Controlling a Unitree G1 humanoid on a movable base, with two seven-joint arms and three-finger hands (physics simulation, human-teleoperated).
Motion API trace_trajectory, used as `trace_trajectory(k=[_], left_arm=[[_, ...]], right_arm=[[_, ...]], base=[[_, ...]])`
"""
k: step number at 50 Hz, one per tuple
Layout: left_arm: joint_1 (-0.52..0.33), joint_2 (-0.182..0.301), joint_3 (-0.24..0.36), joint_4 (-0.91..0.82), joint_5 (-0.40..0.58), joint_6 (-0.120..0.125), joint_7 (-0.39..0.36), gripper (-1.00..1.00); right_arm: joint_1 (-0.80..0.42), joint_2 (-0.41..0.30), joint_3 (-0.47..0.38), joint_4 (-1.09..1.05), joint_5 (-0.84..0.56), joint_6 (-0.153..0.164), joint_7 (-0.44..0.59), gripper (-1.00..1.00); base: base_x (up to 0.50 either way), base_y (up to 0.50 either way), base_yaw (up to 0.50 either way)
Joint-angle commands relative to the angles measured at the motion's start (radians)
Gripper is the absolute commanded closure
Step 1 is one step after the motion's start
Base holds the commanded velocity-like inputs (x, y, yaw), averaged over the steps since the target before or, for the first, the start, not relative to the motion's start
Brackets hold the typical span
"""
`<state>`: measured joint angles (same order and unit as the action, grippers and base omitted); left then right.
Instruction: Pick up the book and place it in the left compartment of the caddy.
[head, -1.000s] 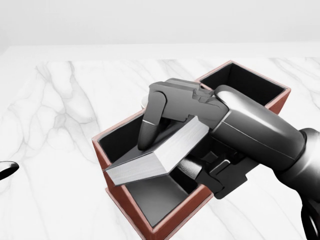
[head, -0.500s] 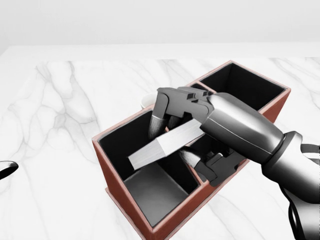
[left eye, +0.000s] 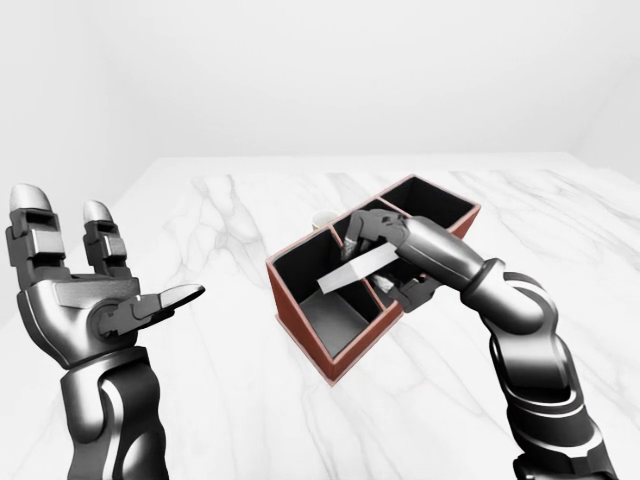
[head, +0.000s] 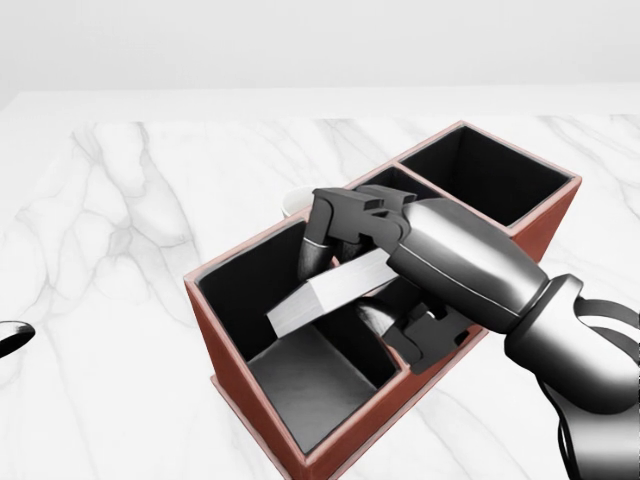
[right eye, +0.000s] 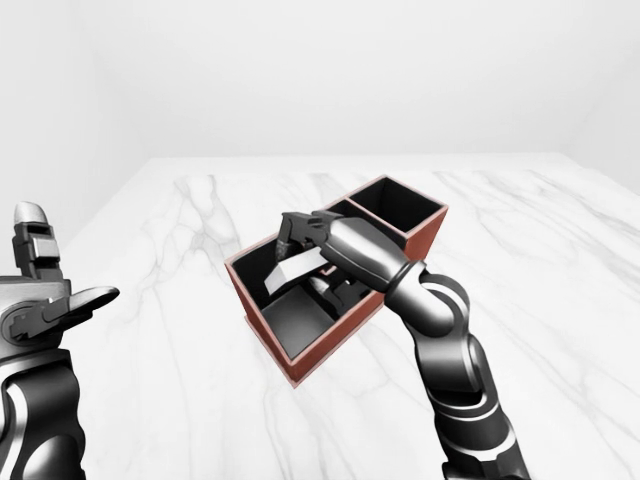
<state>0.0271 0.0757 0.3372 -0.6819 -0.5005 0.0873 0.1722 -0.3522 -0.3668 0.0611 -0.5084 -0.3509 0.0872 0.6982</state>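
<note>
The right hand (head: 345, 262) has its fingers closed round the book (head: 330, 291), two fingers (head: 318, 243) curled over the top of it and the thumb pressing from beneath. The book is pale grey, tilted, with its lower corner dipping into the large compartment at the left end of the caddy (head: 238, 375) in the head view, while its upper end sits under the hand, level with the caddy's rim. Whether the book touches the compartment's floor cannot be told. No title, label or other writing can be read on the book's cover or page edges, and the caddy bears no brand or marking.

The caddy is a reddish-brown box with black inner walls, standing slantwise on the white marble bench (head: 120, 240). It has the large compartment at its lower left, a single section in the middle hidden partly by the hand, and another open compartment at its upper right. A small white round object (head: 294, 204) peeks out just beside the caddy's far wall; what it is cannot be made out.

The left hand (left eye: 95, 300) is raised at the left of the left-eye view, well apart from the caddy, fingers spread wide and holding nothing.
</note>
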Motion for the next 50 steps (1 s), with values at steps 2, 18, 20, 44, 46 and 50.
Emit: trace_trajectory(k=[2,18,20,44,46,50], left_arm=[[-0.019,-0.004,-0.011,0.078,0.016,0.000,0.020,-1.00],[-0.018,-0.003,-0.004,0.076,0.011,0.000,0.019,-1.00],[-0.017,-0.005,-0.008,0.081,0.015,0.000,0.017,-1.00],[-0.020,-0.001,-0.003,0.084,0.009,0.000,0.017,-1.00],[-0.022,0.001,0.000,0.081,0.006,0.000,0.019,-1.00],[-0.023,0.002,0.002,0.079,0.003,0.000,0.021,-1.00]], right_arm=[[-0.018,0.019,0.004,0.018,0.011,0.000,0.000,1.00],[-0.011,0.029,0.021,0.006,-0.043,0.000,0.000,1.00],[-0.007,0.026,0.024,-0.001,-0.050,0.000,0.000,1.00],[0.041,0.083,0.035,0.059,-0.134,0.000,0.000,1.00],[0.045,0.088,0.040,0.061,-0.144,0.000,0.000,1.00],[0.056,0.102,0.038,0.075,-0.158,0.000,0.000,1.00]], base=[[0.00,0.00,0.00],[0.00,0.00,0.00],[0.00,0.00,0.00],[0.00,0.00,0.00],[0.00,0.00,0.00],[0.00,0.00,0.00]])
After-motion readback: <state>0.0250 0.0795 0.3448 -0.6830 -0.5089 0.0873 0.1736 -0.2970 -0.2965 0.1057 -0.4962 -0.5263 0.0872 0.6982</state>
